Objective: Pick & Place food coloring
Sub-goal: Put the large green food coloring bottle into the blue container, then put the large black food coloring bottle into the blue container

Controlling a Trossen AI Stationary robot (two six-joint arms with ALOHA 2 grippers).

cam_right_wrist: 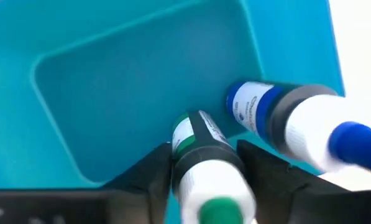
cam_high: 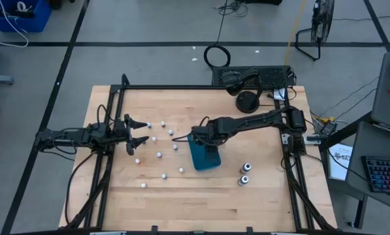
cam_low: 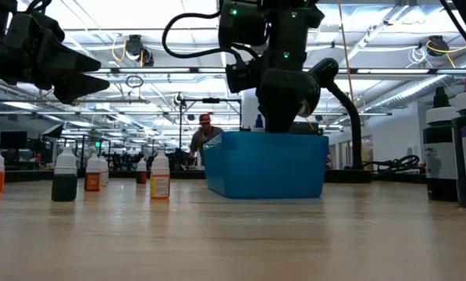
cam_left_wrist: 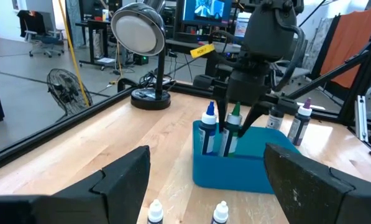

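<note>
While the right gripper (cam_right_wrist: 204, 165) straddles a green-capped bottle (cam_right_wrist: 207, 162) inside the teal box (cam_high: 204, 156), a blue-capped bottle (cam_right_wrist: 284, 124) crowds beside it; grip cannot be told. Left gripper (cam_high: 140, 130) gapes above scattered small bottles (cam_high: 159, 155). Two bottles (cam_high: 245, 173) stand right of box.

You won't find much to read here. The blue-banded white label on the blue-capped bottle (cam_right_wrist: 253, 107) carries a line of print, possibly a brand name, but it is too blurred to make out. The small yellow tag (cam_left_wrist: 201, 51) on the right arm's cable shows illegible dark lettering.
</note>
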